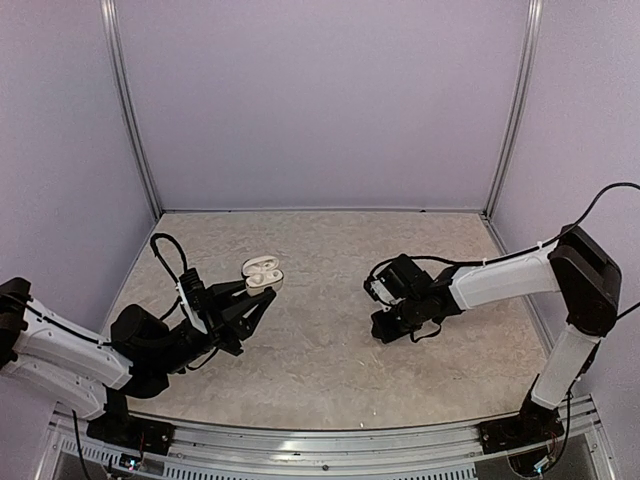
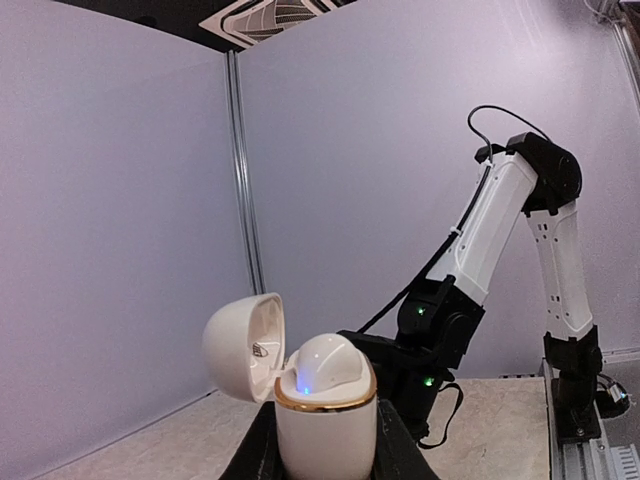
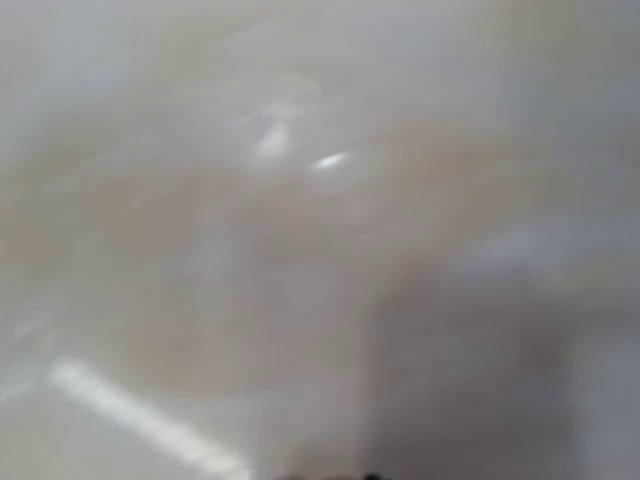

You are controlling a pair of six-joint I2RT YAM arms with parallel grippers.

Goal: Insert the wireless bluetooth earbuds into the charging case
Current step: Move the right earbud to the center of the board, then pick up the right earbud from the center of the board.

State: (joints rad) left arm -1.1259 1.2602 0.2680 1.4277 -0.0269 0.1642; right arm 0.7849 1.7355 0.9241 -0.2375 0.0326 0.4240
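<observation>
Indoors, mottled table (image 1: 320,250), lilac walls (image 1: 320,100); left claw (image 1: 255,292) gripping case (image 1: 262,272) (open), right claw (image 1: 383,328) closed.

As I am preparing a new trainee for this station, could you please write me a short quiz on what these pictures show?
1. True or false: the lid of the charging case is shut.
2. What holds the case? A: the left pincer. B: the right pincer. C: neither.
3. Fill in: the right pincer hangs close to the ____.
Key: 1 false, the lid stands open; 2 A; 3 table.
</observation>
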